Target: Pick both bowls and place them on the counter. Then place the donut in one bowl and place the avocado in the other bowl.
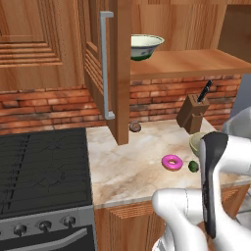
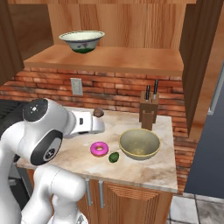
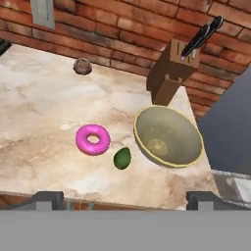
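Nearest, the gripper (image 3: 122,198) hangs with jaws spread wide and empty above the counter (image 3: 39,122) edge. Just beyond lie the small, smooth avocado (image 3: 122,158), likely slippery, and the light, rigid donut (image 3: 92,139), beside the olive-tan bowl (image 3: 168,136). Farthest, the green-patterned bowl (image 2: 82,41) waits on the cabinet shelf (image 2: 131,59); it looks rigid and breakable, best pinched across its rim.

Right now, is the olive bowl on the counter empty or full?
Empty: the olive bowl shows a bare inside; the donut and avocado lie beside it.
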Available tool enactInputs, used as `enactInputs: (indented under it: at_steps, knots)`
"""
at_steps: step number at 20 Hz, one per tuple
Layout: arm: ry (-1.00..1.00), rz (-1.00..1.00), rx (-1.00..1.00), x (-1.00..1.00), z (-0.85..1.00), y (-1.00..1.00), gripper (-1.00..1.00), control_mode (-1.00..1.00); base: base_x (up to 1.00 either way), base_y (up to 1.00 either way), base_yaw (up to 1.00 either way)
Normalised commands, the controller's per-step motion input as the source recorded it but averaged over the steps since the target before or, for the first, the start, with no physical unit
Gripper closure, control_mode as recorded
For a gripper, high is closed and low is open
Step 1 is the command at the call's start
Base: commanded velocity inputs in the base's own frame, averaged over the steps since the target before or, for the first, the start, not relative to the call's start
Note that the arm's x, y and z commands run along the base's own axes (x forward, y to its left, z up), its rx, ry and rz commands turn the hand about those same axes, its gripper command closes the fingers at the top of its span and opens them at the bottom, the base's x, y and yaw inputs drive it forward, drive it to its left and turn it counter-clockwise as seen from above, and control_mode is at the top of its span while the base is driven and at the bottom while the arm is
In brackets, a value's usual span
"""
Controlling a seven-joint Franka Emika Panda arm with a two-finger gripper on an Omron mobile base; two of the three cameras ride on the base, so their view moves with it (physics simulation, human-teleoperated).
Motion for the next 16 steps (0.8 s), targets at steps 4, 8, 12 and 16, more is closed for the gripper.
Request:
enactInputs:
  at_steps: [4,8,12,16]
  knots:
    - [-0.15,-0.41,0.10,0.00,0.26,0.57,-1.00,-1.00,0.00,0.00,0.00]
    - [-0.22,-0.32,0.22,-0.13,0.05,0.29,-1.00,-1.00,0.00,0.00,0.00]
    - [-0.24,-0.21,0.36,-0.18,0.03,0.16,-1.00,-1.00,0.00,0.00,0.00]
    - [-0.08,-0.15,0.33,0.09,0.31,0.19,-1.00,-1.00,0.00,0.00,0.00]
